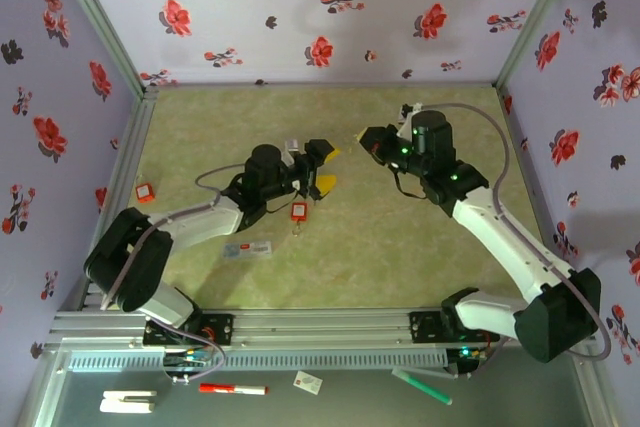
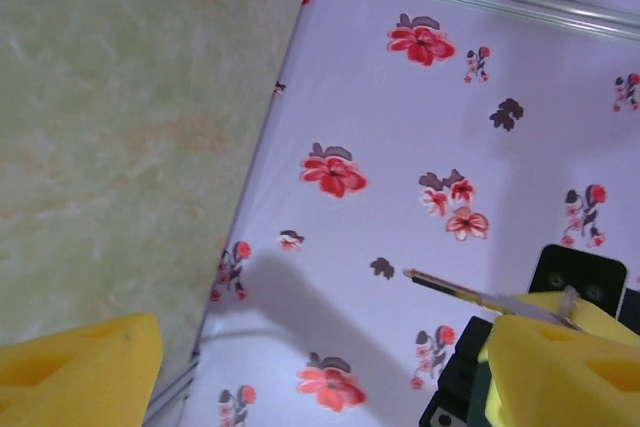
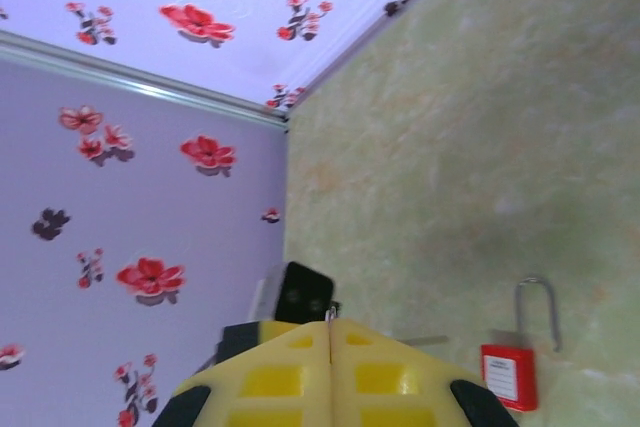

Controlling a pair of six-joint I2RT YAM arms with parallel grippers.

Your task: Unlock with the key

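A red padlock [image 1: 298, 211] with a thin wire shackle lies on the green table, just near of my left gripper [image 1: 327, 169]; it also shows as the padlock [image 3: 509, 375] low right in the right wrist view. My left gripper [image 2: 320, 377] is wide open with nothing between its yellow fingers [image 2: 80, 367]. My right gripper [image 1: 362, 137] faces it from the right, raised off the table. My right gripper [image 3: 330, 332] is shut, and a tiny metal bit, the key [image 3: 331, 313], peeks from its fingertips. A thin dark sliver [image 2: 460, 290] juts out beside my left gripper's far finger.
A second red padlock [image 1: 146, 191] lies at the table's left edge. A white card [image 1: 247, 248] sits near the left arm. Flowered walls [image 1: 320, 7] close the back and sides. Pens [image 1: 232, 388] and a green marker [image 1: 420, 387] lie on the front ledge.
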